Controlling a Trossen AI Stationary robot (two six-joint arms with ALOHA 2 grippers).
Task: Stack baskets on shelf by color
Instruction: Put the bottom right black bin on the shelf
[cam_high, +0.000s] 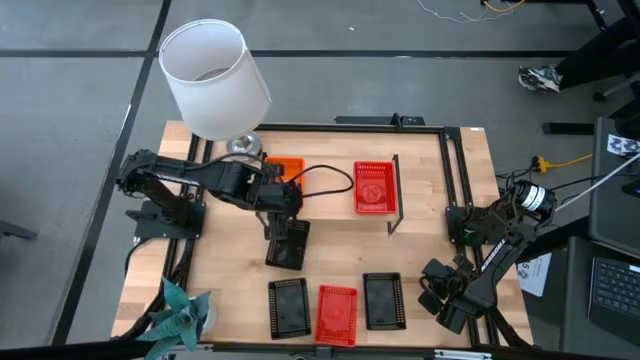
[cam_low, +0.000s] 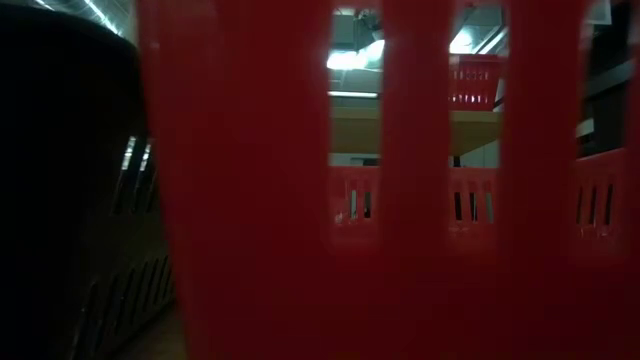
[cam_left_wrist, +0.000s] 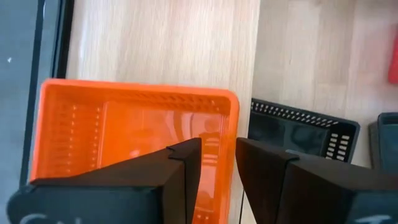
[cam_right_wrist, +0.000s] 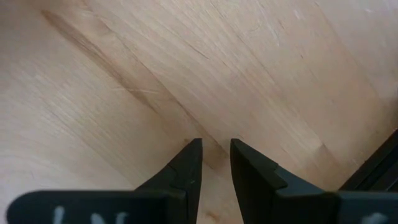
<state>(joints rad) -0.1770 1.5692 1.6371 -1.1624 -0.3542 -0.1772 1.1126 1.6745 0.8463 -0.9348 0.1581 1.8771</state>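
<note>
Red basket (cam_low: 260, 200) filling low view, left gripper (cam_left_wrist: 217, 155) jaws narrow, seemingly astride orange basket (cam_left_wrist: 134, 127) rim, right gripper (cam_right_wrist: 216, 155) narrow.

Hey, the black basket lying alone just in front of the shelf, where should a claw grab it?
Pinch one thin rim wall of the black basket, coming straight down from above: it lies flat, open side up, with bare table around it. The left claw is nearest.

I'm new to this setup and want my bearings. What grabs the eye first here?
The big white lampshade looming over the table's far left corner, then the red basket on the shelf. The left pincer hangs over an orange basket at the shelf's left end; the right arm waits at the near right corner.
</note>
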